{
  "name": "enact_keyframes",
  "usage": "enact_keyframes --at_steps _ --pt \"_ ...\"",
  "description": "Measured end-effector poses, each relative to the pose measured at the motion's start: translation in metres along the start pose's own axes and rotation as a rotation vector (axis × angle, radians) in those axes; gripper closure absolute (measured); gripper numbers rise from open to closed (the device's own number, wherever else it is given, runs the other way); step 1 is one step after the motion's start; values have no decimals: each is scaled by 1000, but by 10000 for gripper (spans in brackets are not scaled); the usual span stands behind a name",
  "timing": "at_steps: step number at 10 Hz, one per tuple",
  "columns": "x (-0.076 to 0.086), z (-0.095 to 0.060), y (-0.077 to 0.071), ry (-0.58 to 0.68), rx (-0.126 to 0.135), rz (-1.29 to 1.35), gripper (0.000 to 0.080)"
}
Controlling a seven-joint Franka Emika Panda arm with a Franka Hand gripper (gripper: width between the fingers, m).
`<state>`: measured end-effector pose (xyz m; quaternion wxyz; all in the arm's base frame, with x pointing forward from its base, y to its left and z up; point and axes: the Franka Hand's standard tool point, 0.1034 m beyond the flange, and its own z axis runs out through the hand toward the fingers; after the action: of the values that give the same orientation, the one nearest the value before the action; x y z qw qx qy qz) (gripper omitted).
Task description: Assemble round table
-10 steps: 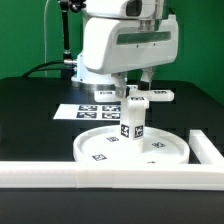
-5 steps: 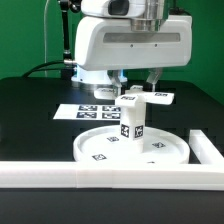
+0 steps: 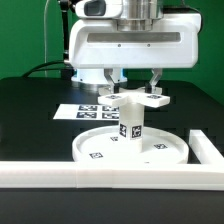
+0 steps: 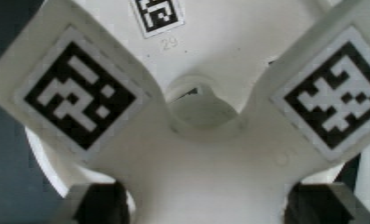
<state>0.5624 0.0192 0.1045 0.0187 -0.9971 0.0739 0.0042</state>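
Observation:
The large round disc [image 3: 100, 150] lies flat on the black table. The short thick post [image 3: 131, 125] stands upright in its middle. My gripper [image 3: 135, 84] is shut on the small cross-shaped piece [image 3: 137, 99] and holds it level right over the post's top; I cannot tell whether they touch. In the wrist view the cross-shaped piece [image 4: 200, 150] fills the picture, with two tagged arms and an open notch between them. It spans the gap between my dark fingers [image 4: 104, 201], and my gripper [image 4: 214, 205] clamps it from both sides.
The marker board [image 3: 88, 111] lies behind the disc. A long white border bar [image 3: 100, 172] runs along the front. Another bar [image 3: 206, 148] angles back at the exterior view's right. The arm's white body hangs over the disc.
My gripper has turned the cross-shaped piece in place over the post's top. The disc and post have turned slightly.

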Motion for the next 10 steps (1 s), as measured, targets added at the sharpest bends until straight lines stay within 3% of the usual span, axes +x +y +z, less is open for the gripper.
enact_keyframes --at_steps 6,10 --pt "0 0 -1 -2 17 466 364" --pt "0 1 -4 -7 26 615 364"
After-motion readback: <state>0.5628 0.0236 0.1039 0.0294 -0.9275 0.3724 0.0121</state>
